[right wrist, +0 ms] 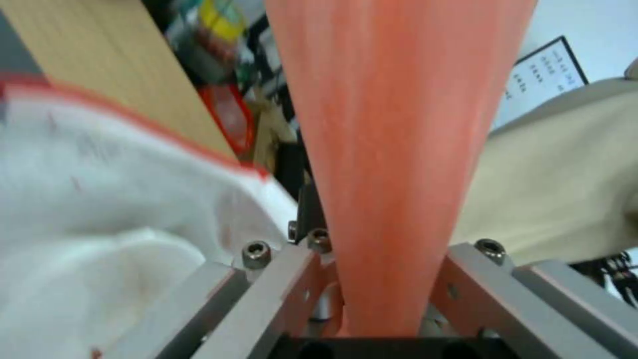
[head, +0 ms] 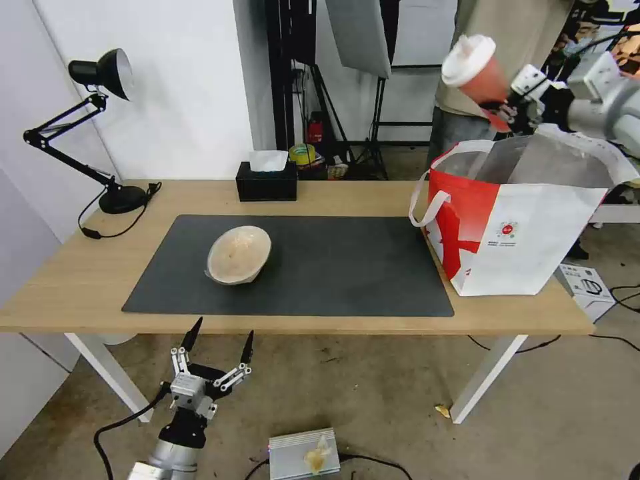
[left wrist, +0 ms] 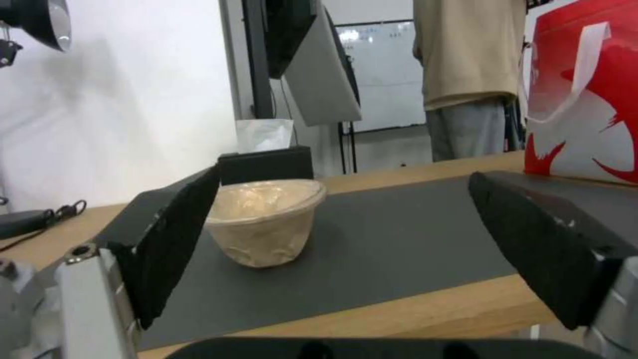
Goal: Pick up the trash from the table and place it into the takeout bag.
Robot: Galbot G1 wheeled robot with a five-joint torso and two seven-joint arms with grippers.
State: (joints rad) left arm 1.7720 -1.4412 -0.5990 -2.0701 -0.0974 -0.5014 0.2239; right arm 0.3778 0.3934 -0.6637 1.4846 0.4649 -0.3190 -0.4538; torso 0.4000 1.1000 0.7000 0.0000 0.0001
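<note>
Nearest me, my left gripper point(head: 219, 341) hangs spread wide below the bench point(head: 80, 280) edge, above bare concrete floor. On the dark mat point(head: 333, 267) sits the beige bowl point(head: 239, 254), tilted I think; behind it a black tissue box point(head: 267, 181) and desk lamp point(head: 100, 73). Farther right, my right gripper point(head: 501, 110) clamps the orange-red cup point(head: 477, 70) over the takeout bag point(head: 527, 247).

Looking down from head height over the table point(head: 80, 280); left wrist low at its near edge, sharing the beige bowl point(head: 239, 255); right wrist pressed close against the cup point(right wrist: 392, 149).
</note>
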